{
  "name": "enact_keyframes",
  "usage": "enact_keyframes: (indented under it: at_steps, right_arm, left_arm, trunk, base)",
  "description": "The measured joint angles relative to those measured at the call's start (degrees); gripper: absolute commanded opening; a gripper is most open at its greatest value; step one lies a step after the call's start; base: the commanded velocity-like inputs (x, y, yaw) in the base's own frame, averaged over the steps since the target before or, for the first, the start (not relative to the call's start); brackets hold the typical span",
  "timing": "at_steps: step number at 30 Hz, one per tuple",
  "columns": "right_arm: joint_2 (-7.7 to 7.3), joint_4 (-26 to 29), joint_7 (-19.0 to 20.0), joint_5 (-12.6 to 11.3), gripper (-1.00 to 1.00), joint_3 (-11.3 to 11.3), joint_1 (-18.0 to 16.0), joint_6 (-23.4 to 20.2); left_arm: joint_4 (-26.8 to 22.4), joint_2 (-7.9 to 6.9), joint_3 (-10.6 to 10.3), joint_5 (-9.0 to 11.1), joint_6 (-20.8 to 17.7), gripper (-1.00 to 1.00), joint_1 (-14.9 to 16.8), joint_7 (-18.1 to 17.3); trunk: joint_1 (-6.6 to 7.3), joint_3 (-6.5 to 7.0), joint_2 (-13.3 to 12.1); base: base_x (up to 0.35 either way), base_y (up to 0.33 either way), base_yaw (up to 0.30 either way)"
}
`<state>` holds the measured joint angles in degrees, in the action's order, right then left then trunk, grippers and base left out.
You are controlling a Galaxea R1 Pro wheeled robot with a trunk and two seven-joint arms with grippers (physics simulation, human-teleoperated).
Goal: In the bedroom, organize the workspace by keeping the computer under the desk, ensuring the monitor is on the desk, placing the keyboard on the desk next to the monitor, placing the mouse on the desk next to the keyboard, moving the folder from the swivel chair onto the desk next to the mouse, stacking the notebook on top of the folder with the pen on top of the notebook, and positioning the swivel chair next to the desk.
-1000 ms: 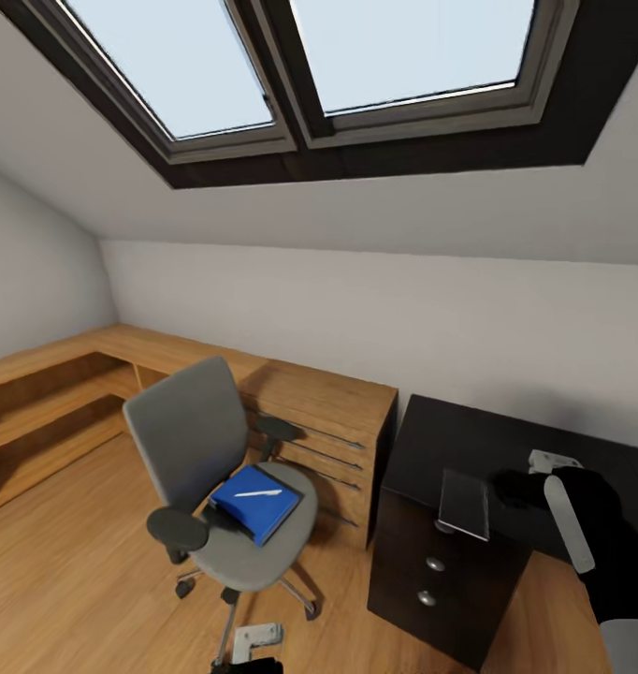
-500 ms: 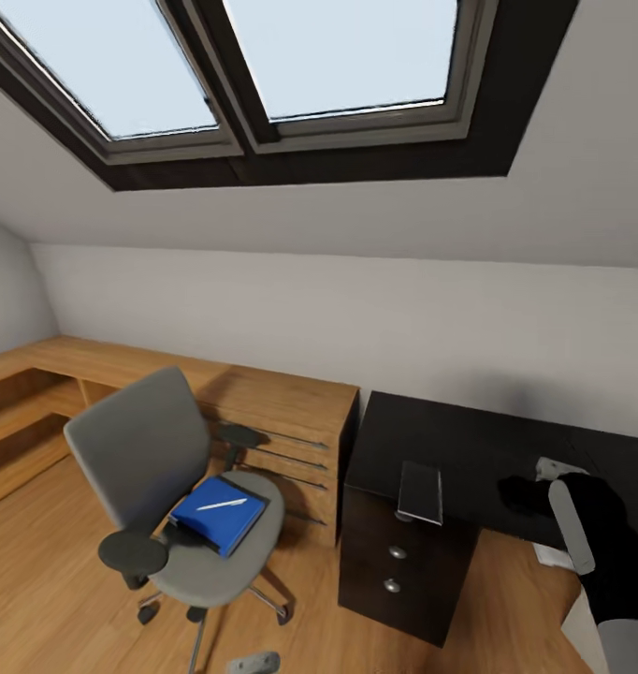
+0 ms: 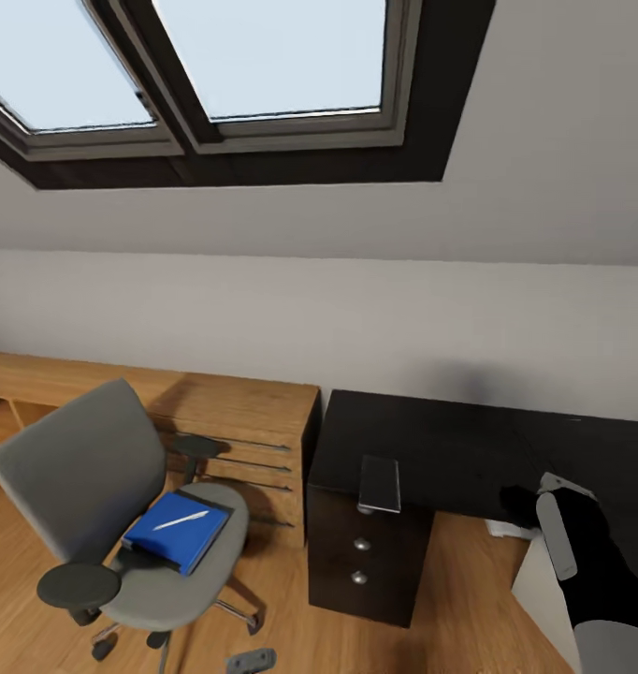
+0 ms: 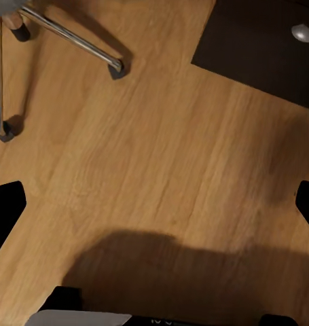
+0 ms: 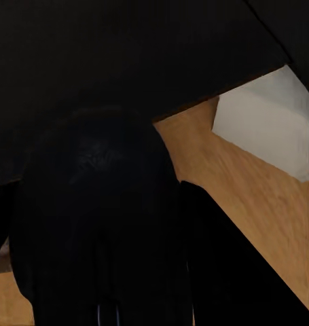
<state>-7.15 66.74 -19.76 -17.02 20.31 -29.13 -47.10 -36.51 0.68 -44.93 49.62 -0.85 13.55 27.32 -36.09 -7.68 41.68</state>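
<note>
Because the mouse (image 5: 93,204) belongs up on the bench (image 3: 431,440), the right arm (image 3: 590,562) reaches in from the lower right of the head view toward the black top. In the right wrist view a rounded black body sits so close that the right jaws seem closed around it, though the fingers themselves are hard to make out. The left jaws stand wide and empty, pointing down at the wooden floor (image 4: 161,136) near the chrome legs of the swivel chair (image 3: 85,468); I judge that arm is simply parked low while the base lines up. At the lower left of the head view the chair stands well apart from the bench. The blue folder (image 3: 174,534) lies flat on its seat and the white pen (image 3: 181,520) lies on the folder. So the stack is not yet built in its proper place. The grey notebook (image 3: 379,483) lies on the bench's near corner above the drawers, its edge at or slightly over the front lip. A wooden cabinet (image 3: 244,421) stands between chair and bench. The pale computer (image 3: 543,585) shows on the floor at the lower right, beside the bench's front edge; whether it is fully under cannot be told.
</note>
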Motion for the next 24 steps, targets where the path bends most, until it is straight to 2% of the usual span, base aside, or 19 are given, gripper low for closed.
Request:
enact_keyframes:
  at_steps: [3,6,11,24]
  right_arm:
    - [0.76,-0.4,-2.1,0.1,-1.0,0.0,0.0,1.0]
    - [1.09,-0.5,-3.9,0.1,-1.0,0.0,0.0,1.5]
    - [1.13,-0.5,-4.3,0.1,-1.0,0.0,0.0,1.8]
    - [1.02,-0.5,-4.4,0.1,-1.0,0.2,0.0,2.1]
  left_arm:
    - [0.0,-0.2,0.1,-0.2,2.2,1.0,0.0,0.1]
    - [0.0,-1.14,0.3,-0.2,3.5,1.0,0.0,0.2]
    - [0.0,-1.32,0.3,-0.1,3.7,1.0,0.0,0.1]
    - [0.0,-1.2,0.0,-0.1,3.8,1.0,0.0,0.3]
  trunk:
    - [0.0,0.0,0.0]
    - [-0.02,0.0,0.0]
    - [-0.04,0.0,0.0]
    - [0.0,0.0,0.0]
  base:
    - [-0.002,0.0,-0.298]
    - [-0.178,0.002,-0.298]
    - [-0.283,0.068,-0.298]
    - [-0.013,0.006,-0.298]
